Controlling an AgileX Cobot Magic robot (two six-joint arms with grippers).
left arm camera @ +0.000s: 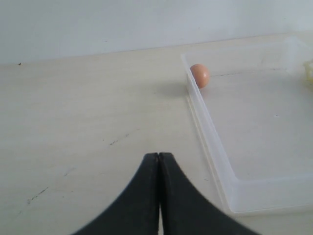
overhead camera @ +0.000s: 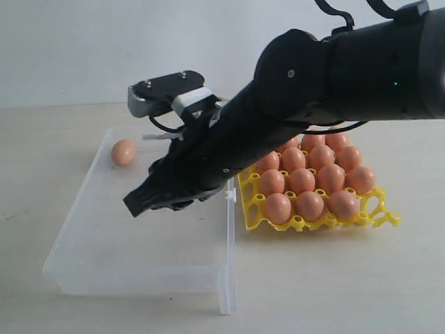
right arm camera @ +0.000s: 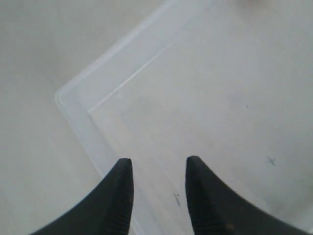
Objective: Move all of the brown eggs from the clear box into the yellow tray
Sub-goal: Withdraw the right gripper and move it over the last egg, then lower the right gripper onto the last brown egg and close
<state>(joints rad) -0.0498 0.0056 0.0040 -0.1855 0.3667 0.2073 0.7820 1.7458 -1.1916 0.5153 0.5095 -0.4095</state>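
One brown egg (overhead camera: 124, 152) lies in the far left corner of the clear box (overhead camera: 90, 236); the left wrist view shows this egg (left arm camera: 200, 75) against the clear box's wall (left arm camera: 210, 137). Several brown eggs (overhead camera: 303, 182) sit in the cups of the yellow tray (overhead camera: 252, 209) to the right of the box. My right gripper (overhead camera: 139, 203) reaches across over the box, open and empty; its fingertips (right arm camera: 123, 169) hang above a corner of the clear box (right arm camera: 73, 105). My left gripper (left arm camera: 158, 156) is shut on nothing, over bare table beside the box.
A small white clasp (overhead camera: 229, 195) sits on the box's long edge next to the tray. The box and tray rest on a pale table (overhead camera: 334, 285) in front of a white wall.
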